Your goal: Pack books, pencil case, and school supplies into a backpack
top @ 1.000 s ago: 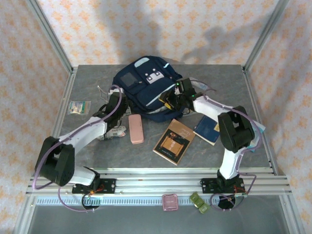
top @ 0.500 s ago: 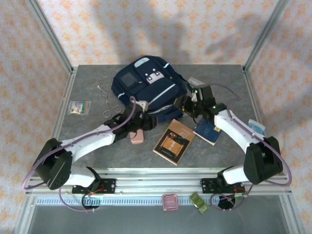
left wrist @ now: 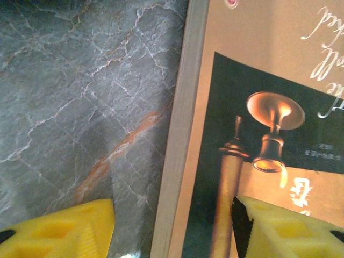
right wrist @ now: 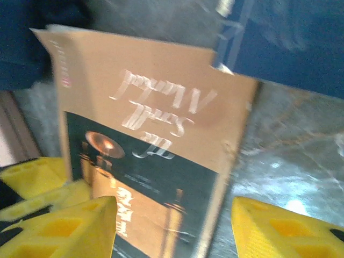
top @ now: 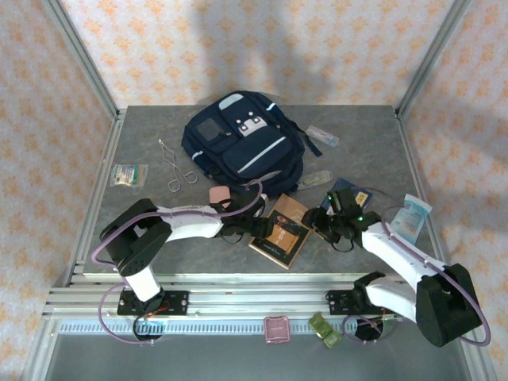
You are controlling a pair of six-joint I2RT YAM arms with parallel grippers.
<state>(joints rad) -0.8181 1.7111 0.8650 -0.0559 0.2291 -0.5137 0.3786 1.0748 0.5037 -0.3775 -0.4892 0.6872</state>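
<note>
In the top view the left arm (top: 190, 222) hid part of the pencil case (top: 220, 194); the right arm (top: 389, 250) covered the near part of the dark blue book (top: 355, 194); in the left wrist view the brown book (left wrist: 258, 107) ran off the top and right edges; in the right wrist view its cover script was blurred and unreadable.

The larger book (top: 286, 236) lies before the backpack (top: 242, 147), right of the pencil case (top: 218, 194).
</note>
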